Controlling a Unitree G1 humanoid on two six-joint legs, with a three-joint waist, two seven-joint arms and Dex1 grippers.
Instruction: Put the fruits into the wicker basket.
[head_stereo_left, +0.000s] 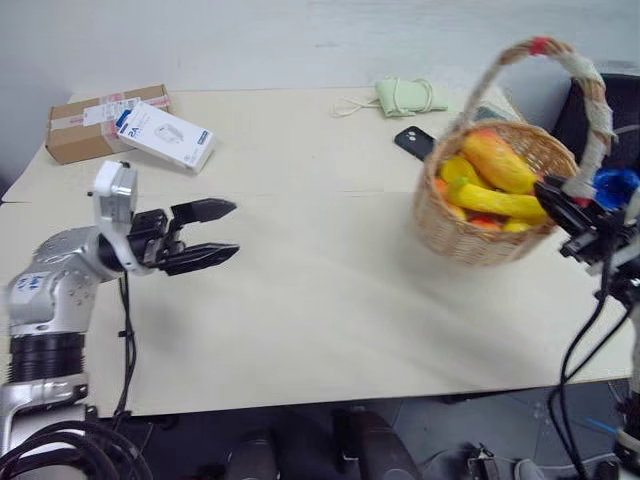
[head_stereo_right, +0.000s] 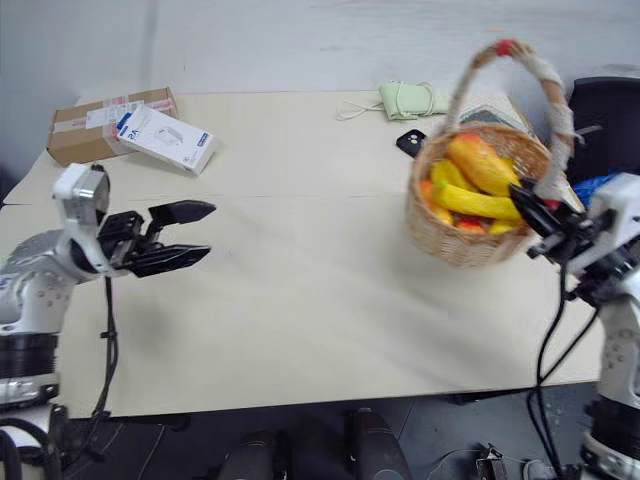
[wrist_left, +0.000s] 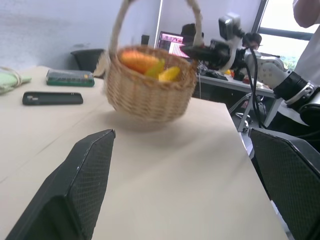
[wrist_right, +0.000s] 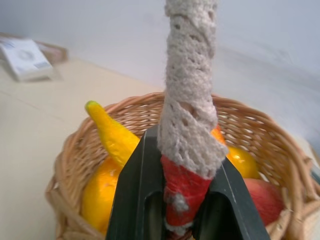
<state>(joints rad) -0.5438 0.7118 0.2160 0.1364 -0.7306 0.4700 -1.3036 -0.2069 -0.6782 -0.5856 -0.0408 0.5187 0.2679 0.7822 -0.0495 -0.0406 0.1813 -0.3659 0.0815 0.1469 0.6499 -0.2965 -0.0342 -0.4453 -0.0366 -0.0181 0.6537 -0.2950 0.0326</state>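
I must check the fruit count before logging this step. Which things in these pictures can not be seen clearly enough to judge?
- Wicker basket: its floor and the lower fruits are hidden under the banana and mango, so no full count.
- Right gripper, shut on the basket's handle: in the right wrist view it covers the near rim.
- Small dark object behind the basket: partly hidden by the rim in the eye views.
- White box: label too small to read.

Tan woven wicker basket (head_stereo_left: 470, 235), yellow banana (head_stereo_left: 497, 201)

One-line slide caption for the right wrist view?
Right gripper shut on the white-wrapped handle of the round tan wicker basket, curved yellow banana inside.
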